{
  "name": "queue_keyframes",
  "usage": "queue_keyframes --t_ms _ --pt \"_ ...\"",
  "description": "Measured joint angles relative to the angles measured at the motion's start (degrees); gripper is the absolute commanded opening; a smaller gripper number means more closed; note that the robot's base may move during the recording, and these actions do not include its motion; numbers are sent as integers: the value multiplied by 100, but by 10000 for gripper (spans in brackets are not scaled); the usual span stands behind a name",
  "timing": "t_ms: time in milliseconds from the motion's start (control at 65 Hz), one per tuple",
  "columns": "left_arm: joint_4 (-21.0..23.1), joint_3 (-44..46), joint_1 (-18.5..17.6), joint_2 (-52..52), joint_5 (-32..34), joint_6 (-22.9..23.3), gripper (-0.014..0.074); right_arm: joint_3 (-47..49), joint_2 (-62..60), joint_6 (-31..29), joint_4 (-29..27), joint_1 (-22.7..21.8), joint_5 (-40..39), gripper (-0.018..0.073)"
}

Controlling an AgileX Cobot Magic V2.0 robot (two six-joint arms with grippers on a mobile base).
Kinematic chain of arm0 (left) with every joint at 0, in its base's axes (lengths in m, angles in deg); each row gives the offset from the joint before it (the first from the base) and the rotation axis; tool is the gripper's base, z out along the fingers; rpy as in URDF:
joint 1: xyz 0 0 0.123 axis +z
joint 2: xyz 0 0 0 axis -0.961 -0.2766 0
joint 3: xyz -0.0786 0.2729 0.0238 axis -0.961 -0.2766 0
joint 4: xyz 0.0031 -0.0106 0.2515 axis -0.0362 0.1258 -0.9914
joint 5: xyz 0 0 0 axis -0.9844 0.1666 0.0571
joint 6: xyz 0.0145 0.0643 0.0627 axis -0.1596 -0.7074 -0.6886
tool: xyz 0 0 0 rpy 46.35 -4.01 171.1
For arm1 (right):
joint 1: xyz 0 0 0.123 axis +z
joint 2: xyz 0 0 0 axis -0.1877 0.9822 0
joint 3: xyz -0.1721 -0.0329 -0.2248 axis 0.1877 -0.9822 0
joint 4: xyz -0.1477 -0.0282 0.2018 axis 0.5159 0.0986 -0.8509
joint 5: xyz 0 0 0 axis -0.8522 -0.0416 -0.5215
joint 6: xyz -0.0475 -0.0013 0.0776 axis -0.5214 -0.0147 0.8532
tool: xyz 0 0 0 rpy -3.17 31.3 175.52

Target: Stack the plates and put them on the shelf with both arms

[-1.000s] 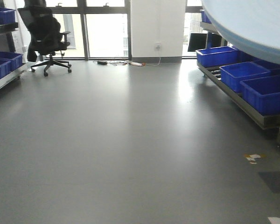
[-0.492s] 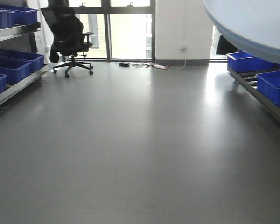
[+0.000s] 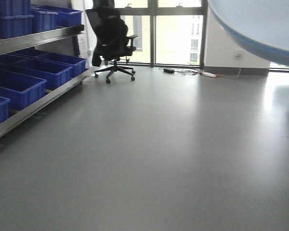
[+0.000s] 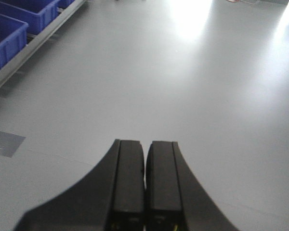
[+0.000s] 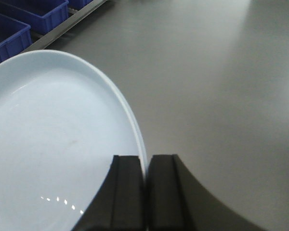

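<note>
- Right wrist-mounted view: the right black claw gripper [image 5: 145, 162] has its two fingers clamped on the thin raised rim of a glossy pale bluish-white round plate [image 5: 53, 130]. The plate spreads out to the left of the jaws and is held up above the floor.
- Left wrist-mounted view: the left black claw gripper [image 4: 145, 149] has its fingers pressed together with nothing between them, above the smooth grey floor [image 4: 183, 72].
- Front-facing view: the plate's underside [image 3: 260, 24] fills the upper right corner, tilted.
- Blue plastic crates [image 3: 19, 89] sit in rows on a steel rack [image 3: 38, 38] along the left side.
- A black swivel office chair [image 3: 111, 36] stands before tall windows [image 3: 176, 36], and cables [image 3: 195, 72] lie at the wall's foot.
</note>
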Motion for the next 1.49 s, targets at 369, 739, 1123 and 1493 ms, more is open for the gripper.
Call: queue_keyframes --t_ms 369,739,1123,1493 --pt "0 0 0 0 0 0 83 0 0 0 0 0 0 22" --pt "0 0 0 0 0 0 83 0 0 0 0 0 0 22" --pt "0 0 0 0 0 0 83 0 0 0 0 0 0 22" --pt "0 0 0 0 0 0 83 0 0 0 0 0 0 22"
